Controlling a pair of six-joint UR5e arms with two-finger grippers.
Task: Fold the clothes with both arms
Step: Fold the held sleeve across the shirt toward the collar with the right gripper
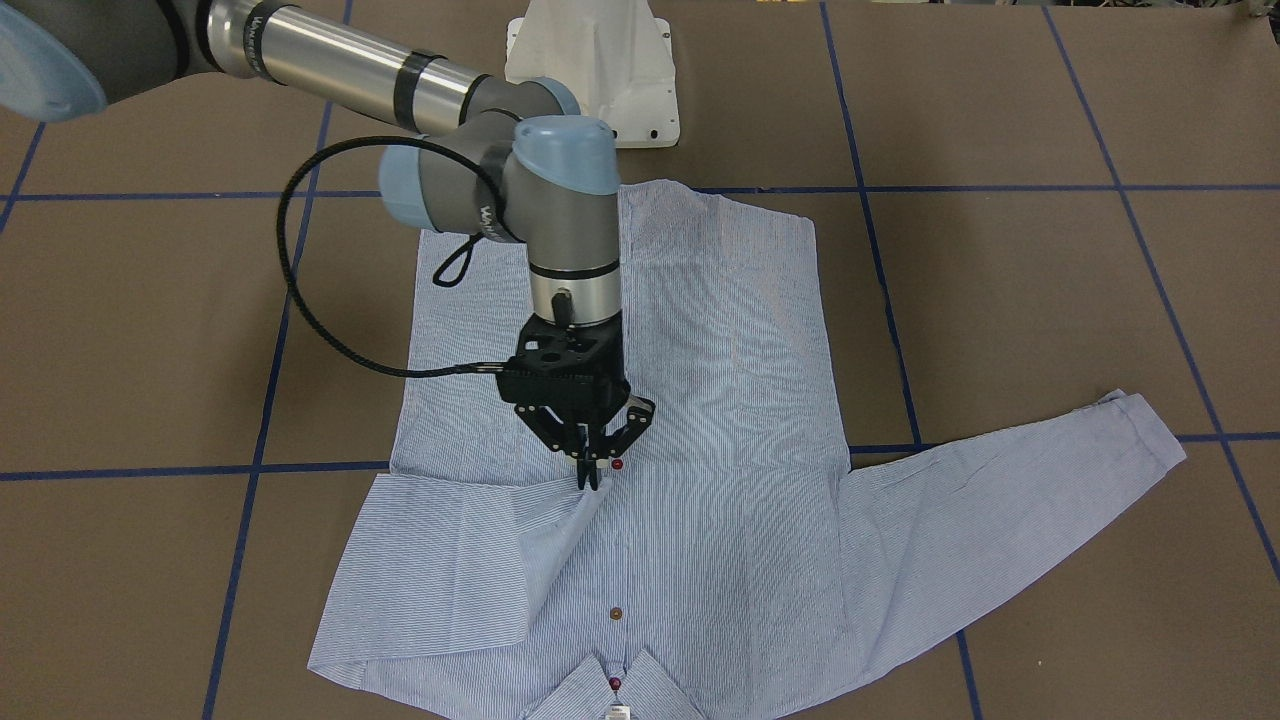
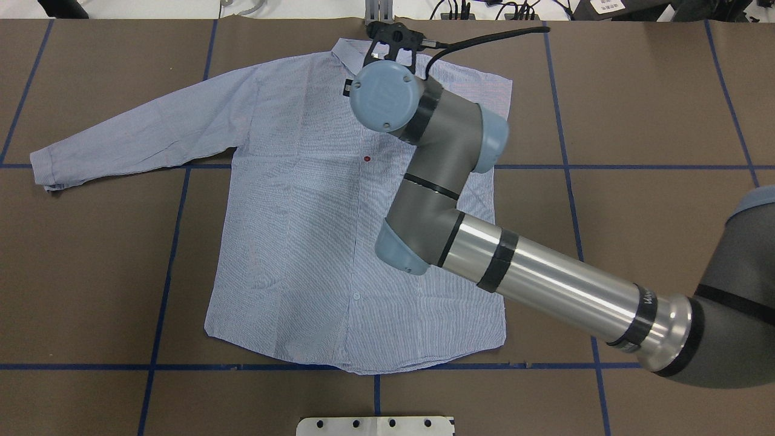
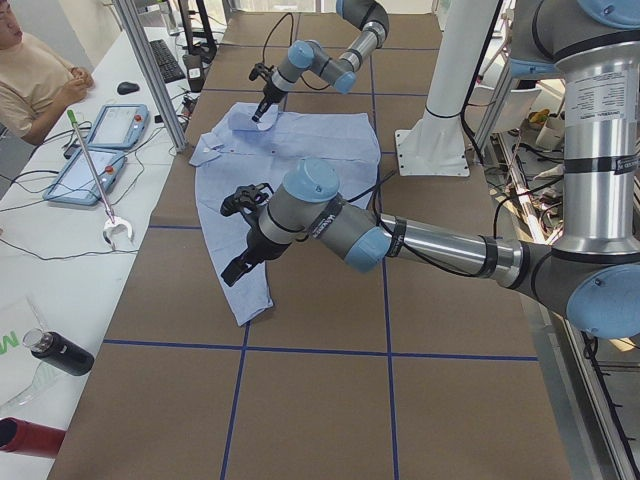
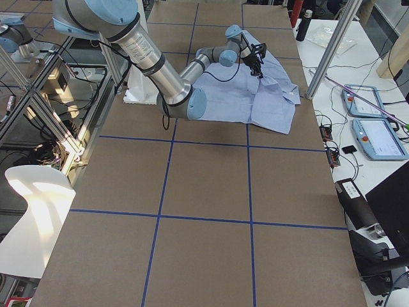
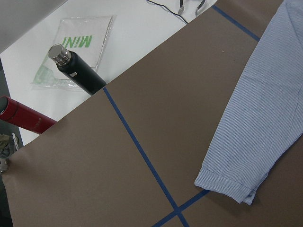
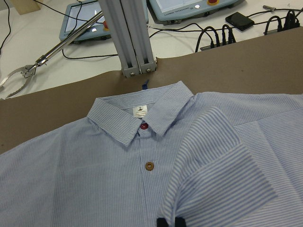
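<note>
1. Risk: the right hand (image 1: 595,462), narrowed to a pinch on the folded-over sleeve (image 1: 440,570) of the shirt (image 1: 730,350), may snag the layer beneath or drop the sleeve crooked.
2. The shirt lies flat on the counter (image 1: 1050,320): collar (image 1: 640,685) at bottom centre, that hand mid-frame on the chest.
3. Farther off, the left hand (image 3: 238,238) hangs over the other sleeve (image 3: 248,298); it is wide open.

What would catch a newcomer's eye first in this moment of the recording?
The light blue striped shirt lying button-side up in the middle of the table, one sleeve folded across its chest, the other sleeve stretched out flat. Next, the right end effector, angled down over the shirt's button line and pinched shut on the folded sleeve.
</note>
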